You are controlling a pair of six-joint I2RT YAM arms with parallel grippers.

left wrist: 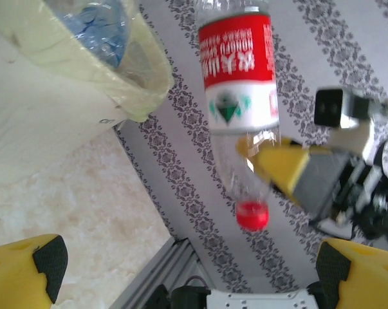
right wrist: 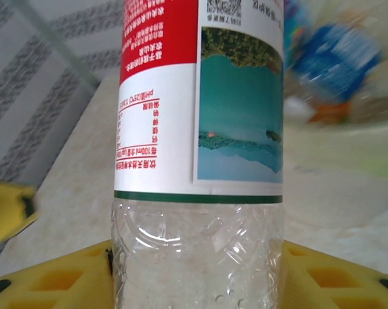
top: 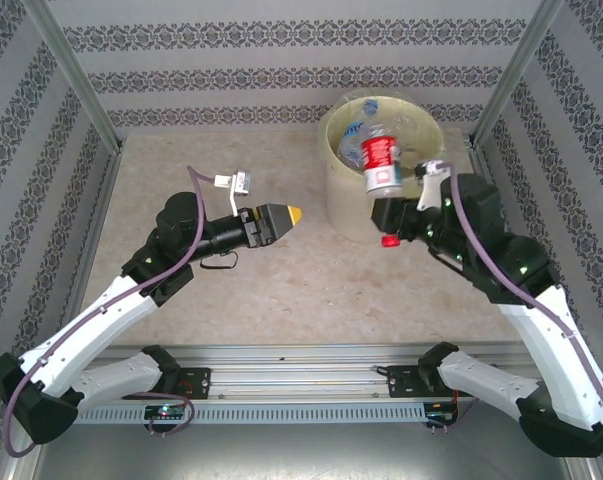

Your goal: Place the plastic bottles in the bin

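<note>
A clear plastic bottle [top: 380,162] with a red and white label hangs upside down, its red cap [top: 391,240] pointing at the table. My right gripper [top: 386,215] is shut on its lower clear part, and the bottle's upper end is clear of the front wall and rim of the bin [top: 341,190]. In the right wrist view the bottle [right wrist: 200,129] sits between both yellow fingers [right wrist: 52,277]. Other bottles [top: 356,140] lie inside the bin. My left gripper [top: 286,217] hovers open and empty left of the bin, facing the held bottle [left wrist: 239,77].
Patterned walls and metal posts [top: 76,75] enclose the beige table. The bin's cream wall [left wrist: 46,122] stands close on the left in the left wrist view, with a blue-labelled bottle [left wrist: 97,32] inside. A metal rail [top: 301,365] runs along the near edge.
</note>
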